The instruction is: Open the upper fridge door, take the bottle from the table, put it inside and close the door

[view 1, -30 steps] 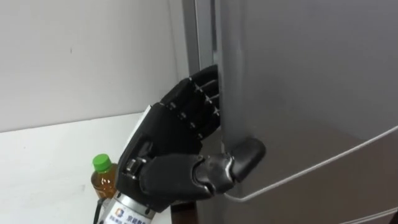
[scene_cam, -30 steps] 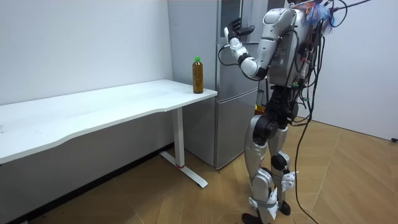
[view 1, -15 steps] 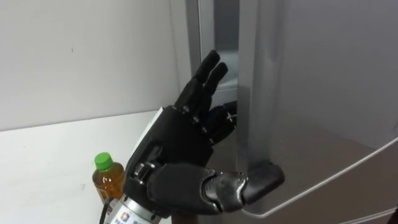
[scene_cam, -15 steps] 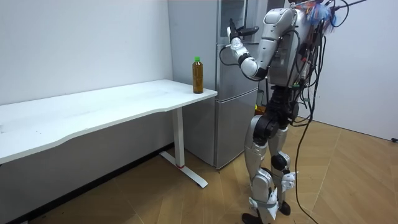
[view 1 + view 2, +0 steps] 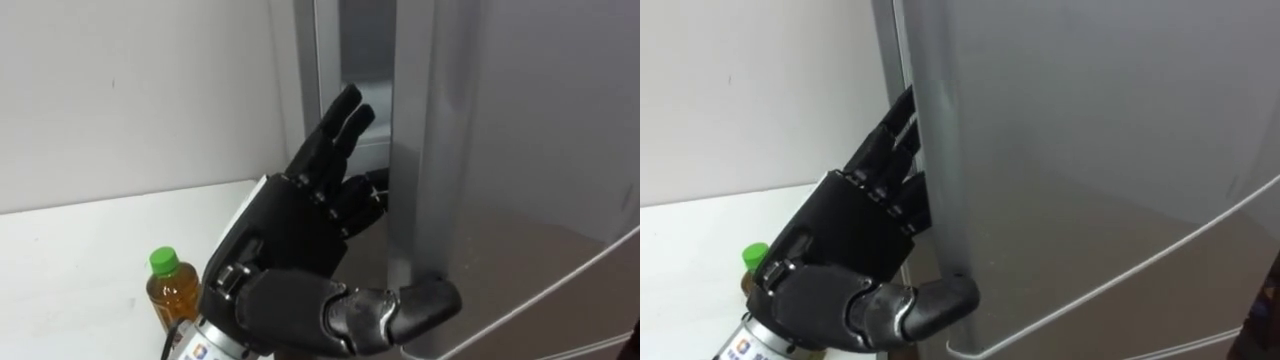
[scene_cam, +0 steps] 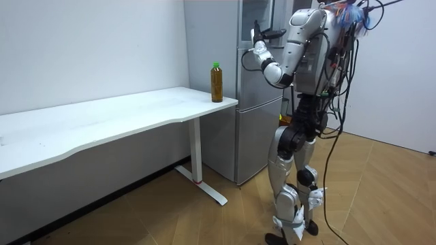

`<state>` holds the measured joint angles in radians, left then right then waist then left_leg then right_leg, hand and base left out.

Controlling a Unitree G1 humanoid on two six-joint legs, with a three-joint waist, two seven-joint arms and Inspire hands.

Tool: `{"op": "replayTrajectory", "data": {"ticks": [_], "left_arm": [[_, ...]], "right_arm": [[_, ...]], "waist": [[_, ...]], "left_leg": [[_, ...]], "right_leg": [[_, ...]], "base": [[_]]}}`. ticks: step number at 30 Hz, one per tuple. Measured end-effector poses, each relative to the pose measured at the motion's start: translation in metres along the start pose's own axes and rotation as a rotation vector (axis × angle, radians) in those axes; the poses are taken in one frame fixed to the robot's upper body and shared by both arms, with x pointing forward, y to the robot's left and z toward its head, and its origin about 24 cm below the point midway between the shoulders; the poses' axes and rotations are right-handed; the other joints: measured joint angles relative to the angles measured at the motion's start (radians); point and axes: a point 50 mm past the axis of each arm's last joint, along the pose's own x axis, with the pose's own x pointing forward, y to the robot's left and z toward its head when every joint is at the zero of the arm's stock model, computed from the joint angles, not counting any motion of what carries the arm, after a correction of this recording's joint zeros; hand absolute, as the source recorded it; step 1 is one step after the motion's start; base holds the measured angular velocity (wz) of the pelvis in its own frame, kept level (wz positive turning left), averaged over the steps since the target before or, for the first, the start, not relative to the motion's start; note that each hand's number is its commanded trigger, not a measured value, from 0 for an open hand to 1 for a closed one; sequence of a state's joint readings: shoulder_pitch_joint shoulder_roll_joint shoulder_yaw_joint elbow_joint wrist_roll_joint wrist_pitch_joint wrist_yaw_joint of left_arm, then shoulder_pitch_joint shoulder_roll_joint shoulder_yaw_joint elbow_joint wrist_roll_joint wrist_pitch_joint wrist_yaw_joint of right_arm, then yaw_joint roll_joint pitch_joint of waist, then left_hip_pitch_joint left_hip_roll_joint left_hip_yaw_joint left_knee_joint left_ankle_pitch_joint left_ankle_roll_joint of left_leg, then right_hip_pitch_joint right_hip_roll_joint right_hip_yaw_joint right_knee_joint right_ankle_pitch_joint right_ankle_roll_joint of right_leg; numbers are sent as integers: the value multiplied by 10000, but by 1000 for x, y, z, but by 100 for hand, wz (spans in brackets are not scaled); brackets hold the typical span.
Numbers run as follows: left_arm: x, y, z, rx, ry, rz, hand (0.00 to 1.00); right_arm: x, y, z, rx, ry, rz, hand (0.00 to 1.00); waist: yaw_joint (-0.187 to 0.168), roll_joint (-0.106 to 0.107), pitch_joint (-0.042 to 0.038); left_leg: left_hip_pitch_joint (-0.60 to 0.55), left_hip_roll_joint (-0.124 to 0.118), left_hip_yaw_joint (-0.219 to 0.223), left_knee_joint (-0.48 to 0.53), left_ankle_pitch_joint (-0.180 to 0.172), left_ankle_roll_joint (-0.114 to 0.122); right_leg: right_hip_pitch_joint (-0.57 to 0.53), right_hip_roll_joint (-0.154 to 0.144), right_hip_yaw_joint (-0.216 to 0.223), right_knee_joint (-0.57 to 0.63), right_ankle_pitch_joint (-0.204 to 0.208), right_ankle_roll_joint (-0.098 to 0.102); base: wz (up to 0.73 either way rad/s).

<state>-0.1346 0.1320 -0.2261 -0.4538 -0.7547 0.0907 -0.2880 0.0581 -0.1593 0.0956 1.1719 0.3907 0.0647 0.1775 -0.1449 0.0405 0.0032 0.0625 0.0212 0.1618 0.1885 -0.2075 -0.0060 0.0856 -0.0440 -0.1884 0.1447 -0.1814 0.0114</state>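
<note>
In the right eye view, the edge of the grey metal upper fridge door (image 5: 1060, 150) covered the far part of the black left hand (image 5: 845, 250); its hold on the door could not be determined. The hand hid the amber plastic bottle with the green cap (image 5: 172, 290) below its shoulder. The door concealed most of the fridge interior (image 5: 365, 60). The views' edges cut off the door at top and right.

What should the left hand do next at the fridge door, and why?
Probably swing the upper fridge door wider: it is only ajar, the left hand has fingers behind its edge and thumb across its front, and the bottle stands on the table.
</note>
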Motion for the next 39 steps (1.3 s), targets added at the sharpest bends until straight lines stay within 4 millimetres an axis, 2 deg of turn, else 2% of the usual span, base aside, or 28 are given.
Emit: {"op": "replayTrajectory", "data": {"ticks": [11, 18, 23, 27, 33, 39], "left_arm": [[1, -6, -4, -432, 65, -357, 0], [2, -11, -6, -652, 31, -853, 0], [4, -17, -9, -993, 46, -1327, 0], [9, -27, -14, -1272, 390, -2256, 0], [9, -37, -21, -1546, 924, -3155, 0], [10, -37, -24, -1613, 1160, -3231, 0]], "right_arm": [[-1, -2, 0, 275, -60, 66, 0], [-2, -3, 0, 468, -360, 69, 0], [-2, -3, 3, 617, -530, 109, 0], [-3, -5, 5, 658, -584, 52, 0], [-3, -6, 6, 650, -617, 164, 0], [-3, -7, 6, 692, -609, 122, 0]], "waist": [[-14, 21, -9], [-265, 155, -10], [-712, 316, -20], [-811, 371, 53], [-969, 394, 59], [-984, 396, 58]], "left_leg": [[-25, 13, 307, 16, -6, 11], [-2, 31, 434, 16, -25, 43], [66, 26, 577, -1, -25, 43], [169, 63, 771, -30, -26, 43], [189, 152, 1004, -83, -26, 43], [247, 197, 1123, -79, -23, 39]], "right_leg": [[-143, 2, 242, -24, 46, 56], [-191, -41, 357, 106, 80, 92], [-203, -22, 488, 136, 97, 83], [-192, 13, 578, 129, 107, 63], [-349, 114, 824, 117, 151, 4], [-344, 171, 986, 66, 165, -28]], "base": [[-6], [-4], [-11], [-11], [-13], [-9]]}}
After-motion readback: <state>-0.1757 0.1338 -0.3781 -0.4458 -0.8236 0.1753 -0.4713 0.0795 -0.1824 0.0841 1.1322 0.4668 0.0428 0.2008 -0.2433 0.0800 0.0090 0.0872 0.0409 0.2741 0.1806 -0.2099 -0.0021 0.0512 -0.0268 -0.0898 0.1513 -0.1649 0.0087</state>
